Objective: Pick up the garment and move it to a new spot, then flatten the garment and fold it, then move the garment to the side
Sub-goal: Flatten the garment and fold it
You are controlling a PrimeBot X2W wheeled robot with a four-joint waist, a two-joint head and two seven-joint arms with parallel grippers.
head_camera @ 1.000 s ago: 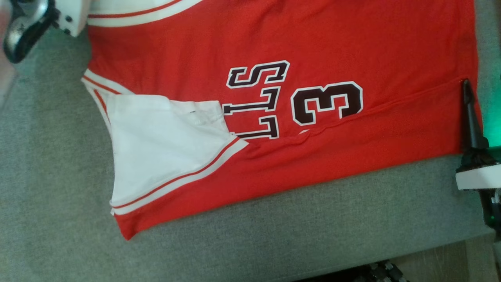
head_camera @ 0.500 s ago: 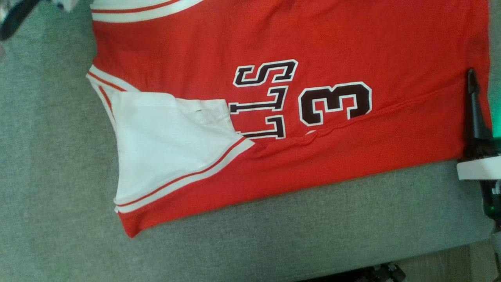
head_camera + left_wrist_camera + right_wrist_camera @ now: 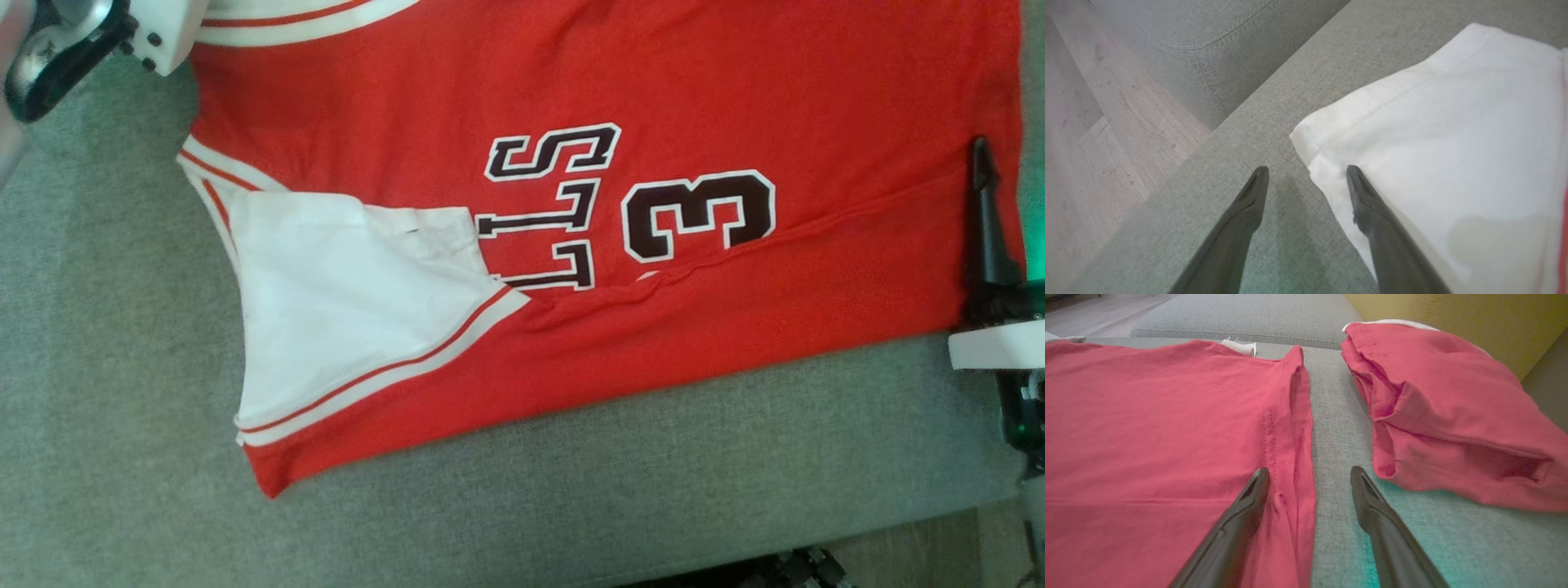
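The garment (image 3: 653, 98), a red jersey with white trim and dark lettering, lies spread on the grey cushion (image 3: 571, 490), its near edge folded over. My left gripper (image 3: 1306, 169) is open at a white corner of the garment (image 3: 1453, 143); one finger rests over the fabric, the other over bare cushion. Its wrist (image 3: 65, 41) shows at the top left of the head view. My right gripper (image 3: 1310, 471) is open astride the red hem (image 3: 1294, 457), one finger above the garment and one above the cushion. One right finger (image 3: 984, 220) shows at the jersey's right edge.
A second red garment (image 3: 1453, 416), folded, lies just right of my right gripper on the same cushion. A yellow-green back cushion (image 3: 1453, 310) rises behind it. Wood floor (image 3: 1094, 143) lies beyond the cushion's edge by the left gripper and at the near right (image 3: 922, 547).
The head camera has shifted slightly. The left wrist slid out at the top left, then came back. The right finger has crept a little further along the hem. The garment lies as before.
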